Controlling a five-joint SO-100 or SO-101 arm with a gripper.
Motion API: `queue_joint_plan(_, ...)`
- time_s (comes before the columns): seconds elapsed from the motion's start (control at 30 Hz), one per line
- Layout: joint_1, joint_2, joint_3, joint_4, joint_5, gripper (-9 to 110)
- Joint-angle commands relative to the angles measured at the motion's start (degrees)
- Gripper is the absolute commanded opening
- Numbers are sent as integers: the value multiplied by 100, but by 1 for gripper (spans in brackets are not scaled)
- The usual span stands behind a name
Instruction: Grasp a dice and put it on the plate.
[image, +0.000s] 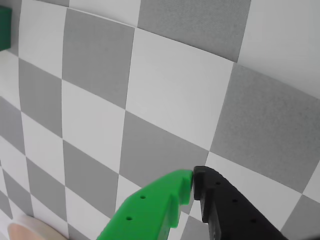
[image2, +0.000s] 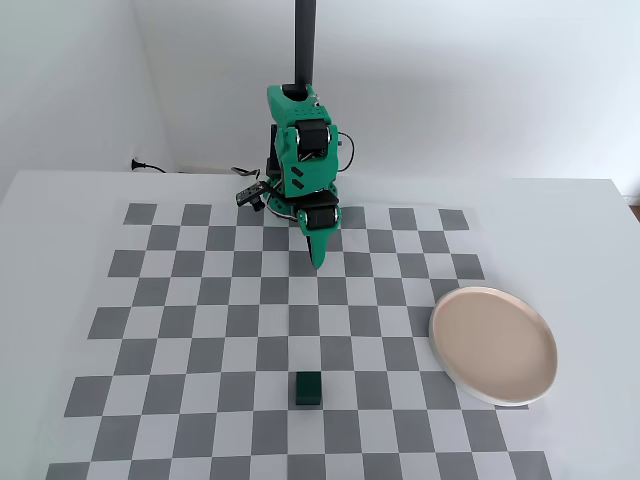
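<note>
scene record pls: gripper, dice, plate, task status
gripper: shut, empty, above the board near the arm's base
dice: on the board, near front edge in the fixed view, apart from the gripper
plate: right side in the fixed view, empty, partly off the checkerboard
status: dice not yet grasped

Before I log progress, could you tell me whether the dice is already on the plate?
No, the dice sits on the checkered mat, well apart from the empty plate.

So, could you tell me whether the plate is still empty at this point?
Empty. In the fixed view the plate shows only its bare beige inside, and the dice sits on the checkerboard, well apart.
</note>
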Motion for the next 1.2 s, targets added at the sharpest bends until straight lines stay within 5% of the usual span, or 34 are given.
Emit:
queue_joint_plan(0.0, -62, -44, -343, -88, -44, -4)
queue_joint_plan(0.6, 1028, -26, -290, -624, -396, -4)
queue_joint_plan(1.17, 1969, -44, -202, -1846, -4588, -4)
